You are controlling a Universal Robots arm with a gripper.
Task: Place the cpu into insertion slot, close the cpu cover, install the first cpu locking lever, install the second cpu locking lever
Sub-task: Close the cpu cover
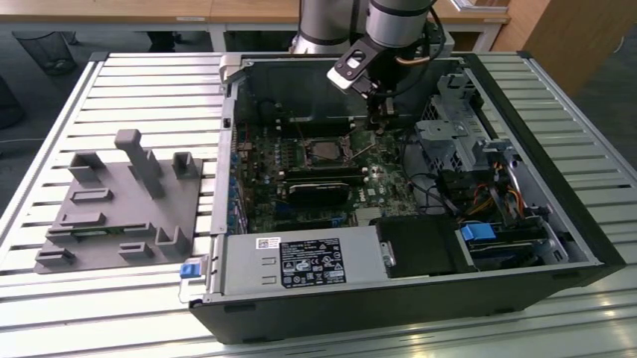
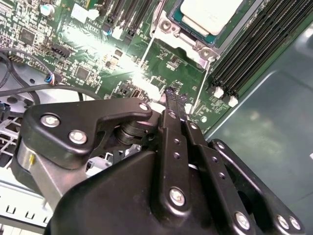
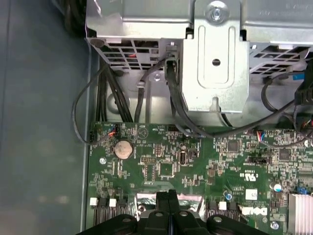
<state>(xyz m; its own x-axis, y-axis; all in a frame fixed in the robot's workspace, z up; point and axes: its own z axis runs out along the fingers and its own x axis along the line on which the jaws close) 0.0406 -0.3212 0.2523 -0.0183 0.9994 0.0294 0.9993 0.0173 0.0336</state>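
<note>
The cpu (image 2: 210,12), a pale square chip, lies in the insertion slot (image 1: 324,151) on the green motherboard inside the open computer case. A silver frame, the cpu cover (image 2: 193,46), sits around the chip's edge. A thin metal locking lever (image 2: 148,49) slants up beside the slot, and it also shows in the exterior view (image 1: 362,155). My gripper (image 1: 380,128) hangs just to the exterior view's right of the slot, a little above the board. Its black fingers (image 2: 168,122) are pressed together and shut, with nothing between them. In the first wrist view the gripper (image 3: 167,195) points at the board.
A metal drive cage (image 3: 215,54) with black cables (image 3: 176,107) stands beyond the board's edge. Long black memory slots (image 2: 254,44) run beside the socket. A black cover and a silver power supply (image 1: 298,262) fill the case's near side. A grey fixture plate (image 1: 119,209) lies outside.
</note>
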